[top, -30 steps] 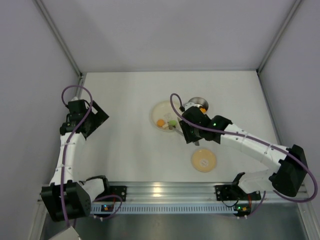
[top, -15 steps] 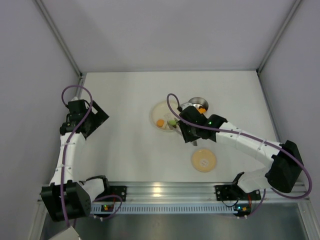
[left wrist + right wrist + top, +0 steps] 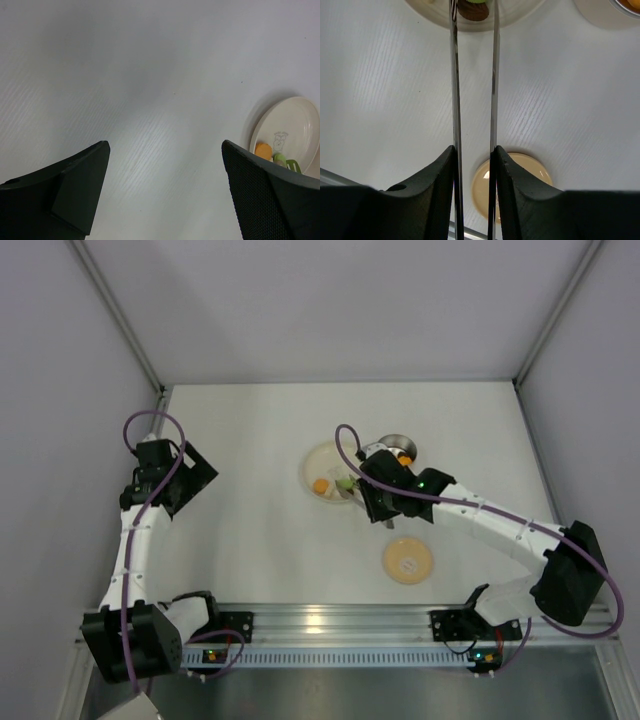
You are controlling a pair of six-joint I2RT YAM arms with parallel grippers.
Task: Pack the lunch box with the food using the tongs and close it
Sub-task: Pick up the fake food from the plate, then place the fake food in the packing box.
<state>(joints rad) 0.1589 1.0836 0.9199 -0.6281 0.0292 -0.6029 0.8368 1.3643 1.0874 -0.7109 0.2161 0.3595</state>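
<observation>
Right wrist: right hand point(image 3: 473, 155) narrow, pinching tongs point(image 3: 454, 90) between both fingers; tong tips either side of brown food point(image 3: 472, 11) on plate point(image 3: 516, 14) ahead.

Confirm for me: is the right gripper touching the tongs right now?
Touching. In the right wrist view, both fingers of the right gripper press on the outer sides of the tongs.

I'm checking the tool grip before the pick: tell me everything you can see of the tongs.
The tongs are two long, thin grey metal blades, nearly parallel with a narrow gap. The right hand grips them from outside, one finger on each blade. Their tips reach over the plate, flanking a dark brown piece.
</observation>
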